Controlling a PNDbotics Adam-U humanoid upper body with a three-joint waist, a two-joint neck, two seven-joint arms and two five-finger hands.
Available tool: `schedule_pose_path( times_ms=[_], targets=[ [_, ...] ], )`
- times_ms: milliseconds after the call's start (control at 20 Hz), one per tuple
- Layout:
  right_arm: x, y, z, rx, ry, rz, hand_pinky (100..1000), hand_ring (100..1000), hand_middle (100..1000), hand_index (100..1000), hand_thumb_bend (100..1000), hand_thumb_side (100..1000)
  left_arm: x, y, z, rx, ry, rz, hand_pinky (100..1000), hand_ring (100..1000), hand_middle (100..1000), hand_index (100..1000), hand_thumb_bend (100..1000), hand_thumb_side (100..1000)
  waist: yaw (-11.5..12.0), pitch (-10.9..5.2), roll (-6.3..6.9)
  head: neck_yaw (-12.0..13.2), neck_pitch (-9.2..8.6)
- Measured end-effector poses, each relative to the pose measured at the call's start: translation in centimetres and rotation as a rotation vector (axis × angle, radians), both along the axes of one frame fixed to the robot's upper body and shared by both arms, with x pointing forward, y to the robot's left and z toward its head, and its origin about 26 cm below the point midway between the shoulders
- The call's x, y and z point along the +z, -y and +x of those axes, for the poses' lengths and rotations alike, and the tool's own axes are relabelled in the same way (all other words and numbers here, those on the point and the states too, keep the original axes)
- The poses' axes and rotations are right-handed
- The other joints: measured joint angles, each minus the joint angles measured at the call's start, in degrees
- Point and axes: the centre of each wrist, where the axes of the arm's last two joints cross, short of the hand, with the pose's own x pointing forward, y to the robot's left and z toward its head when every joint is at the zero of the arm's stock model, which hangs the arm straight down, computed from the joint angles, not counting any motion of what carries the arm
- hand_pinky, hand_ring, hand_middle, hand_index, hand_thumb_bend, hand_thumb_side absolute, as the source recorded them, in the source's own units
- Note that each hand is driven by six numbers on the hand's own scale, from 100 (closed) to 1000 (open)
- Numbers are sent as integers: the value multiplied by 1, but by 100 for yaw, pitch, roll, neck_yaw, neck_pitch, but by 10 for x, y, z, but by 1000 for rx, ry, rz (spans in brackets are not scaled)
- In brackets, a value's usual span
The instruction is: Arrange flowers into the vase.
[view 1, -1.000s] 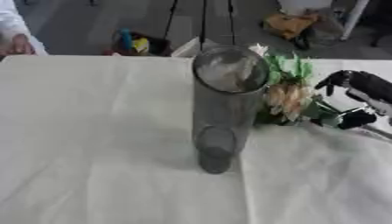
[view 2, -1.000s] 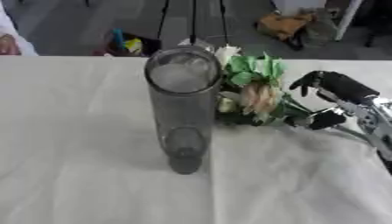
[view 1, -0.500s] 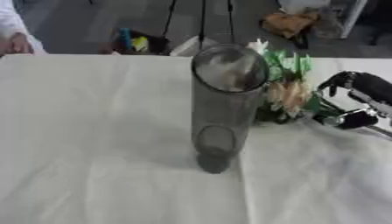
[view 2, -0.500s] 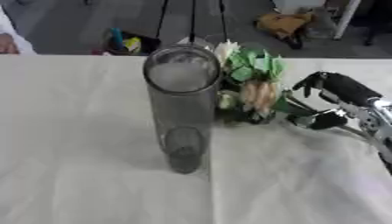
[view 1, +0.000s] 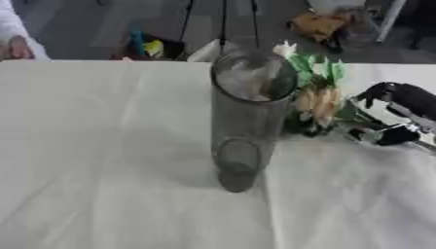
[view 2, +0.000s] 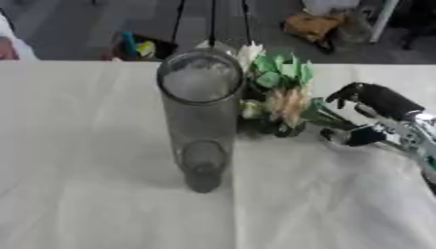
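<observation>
The right hand (view 2: 368,116) seems curled round the stems of the flowers (view 2: 279,92), which lie on the counter (view 2: 85,146) just beside the upright, empty vase (view 2: 200,116), probably for lifting.

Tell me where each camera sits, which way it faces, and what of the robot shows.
Left eye view: in the robot's head, looking down at the tall clear glass vase on the white tablecloth; the right robot hand shows at the right edge.
Right eye view: beside it, same downward aim; that robot hand is curled by the bunch of green and cream flowers.
Both share vase, flowers, right hand; no left hand.
</observation>
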Motion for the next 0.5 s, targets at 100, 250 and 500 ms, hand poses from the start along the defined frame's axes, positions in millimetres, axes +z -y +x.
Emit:
schedule_pose_path(
  times_ms=[100, 250, 500],
  targets=[
    [0, 0, 0, -2, 6, -9, 718, 823, 567, 796, 375, 498, 0, 0, 0, 0, 0, 0, 569, 722, 759, 932, 100, 1000, 0, 0, 0, 0, 0],
    [0, 0, 0, -5, 14, -26, 699, 808, 559, 787, 350, 526, 0, 0, 0, 0, 0, 0, 570, 722, 759, 932, 100, 1000, 1, 1, 0, 0, 0],
    [0, 0, 0, -23, 43, -49, 677, 785, 545, 775, 331, 545, 0, 0, 0, -1, -1, 1, 570, 722, 759, 933, 100, 1000, 8, 5, 0, -2, -5]
  ],
)
